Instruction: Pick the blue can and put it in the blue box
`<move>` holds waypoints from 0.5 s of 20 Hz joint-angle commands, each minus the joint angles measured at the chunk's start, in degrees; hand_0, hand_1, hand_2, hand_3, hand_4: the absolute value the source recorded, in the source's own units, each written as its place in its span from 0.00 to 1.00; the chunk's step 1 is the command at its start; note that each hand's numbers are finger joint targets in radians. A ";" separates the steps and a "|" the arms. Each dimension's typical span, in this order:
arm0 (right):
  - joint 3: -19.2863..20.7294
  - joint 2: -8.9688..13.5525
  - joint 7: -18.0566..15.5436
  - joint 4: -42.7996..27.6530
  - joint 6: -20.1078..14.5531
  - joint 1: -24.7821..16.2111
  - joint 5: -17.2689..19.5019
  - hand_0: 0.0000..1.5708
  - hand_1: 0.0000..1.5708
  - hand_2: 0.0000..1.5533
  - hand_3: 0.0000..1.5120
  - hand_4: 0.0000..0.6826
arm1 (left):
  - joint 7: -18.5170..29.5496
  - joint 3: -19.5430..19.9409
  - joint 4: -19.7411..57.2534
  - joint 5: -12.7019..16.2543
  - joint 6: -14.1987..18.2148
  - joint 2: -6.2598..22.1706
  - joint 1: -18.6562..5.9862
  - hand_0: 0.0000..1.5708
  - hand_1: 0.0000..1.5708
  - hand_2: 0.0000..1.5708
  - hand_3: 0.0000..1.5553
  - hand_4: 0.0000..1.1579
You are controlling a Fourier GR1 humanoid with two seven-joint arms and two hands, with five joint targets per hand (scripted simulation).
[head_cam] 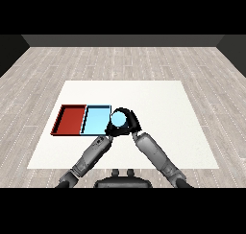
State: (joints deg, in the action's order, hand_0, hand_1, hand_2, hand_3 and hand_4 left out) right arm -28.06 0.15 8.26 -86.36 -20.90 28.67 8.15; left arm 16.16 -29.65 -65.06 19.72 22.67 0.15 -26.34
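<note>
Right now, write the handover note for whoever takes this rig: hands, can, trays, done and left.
Right hand: curled round the blue can, just right of the blue tray.
Left hand: close under the can; its fingers cannot be made out.
Red tray: left of the blue tray, touching it.
Done: can grasped.
Left: carry it over the blue tray and release it.

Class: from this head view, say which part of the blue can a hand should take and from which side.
Take the blue can round its curved side wall, from the right, as the right hand does: it appears upright, and the light blue tray lies left.
</note>
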 commanded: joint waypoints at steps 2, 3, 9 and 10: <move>2.73 -0.14 -1.57 3.59 1.52 2.60 -2.78 0.94 0.94 0.94 0.91 0.82 | -3.20 1.39 -3.20 -2.59 2.37 -0.15 0.28 1.00 1.00 1.00 0.97 1.00; 4.74 0.41 0.05 -0.46 5.10 -0.20 -0.23 0.94 0.94 0.94 0.92 0.82 | -0.92 -0.88 -0.85 -1.07 3.78 -0.15 -0.05 1.00 1.00 1.00 0.96 0.99; 3.37 -0.15 0.04 1.90 1.83 1.82 -3.86 0.94 0.94 0.91 0.89 0.70 | 2.48 0.20 -1.70 -1.87 4.82 -0.14 2.61 1.00 1.00 1.00 0.95 0.98; 5.59 0.67 0.61 -2.71 5.10 -1.12 -4.14 0.91 0.91 0.89 0.86 0.55 | 1.76 2.15 1.24 -0.56 5.15 -0.15 -1.23 1.00 1.00 0.99 0.95 0.98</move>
State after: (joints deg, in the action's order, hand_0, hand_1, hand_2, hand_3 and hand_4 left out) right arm -25.31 0.01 8.42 -86.57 -19.00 29.26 5.25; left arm 16.52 -29.40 -65.45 18.21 26.71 -0.05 -26.17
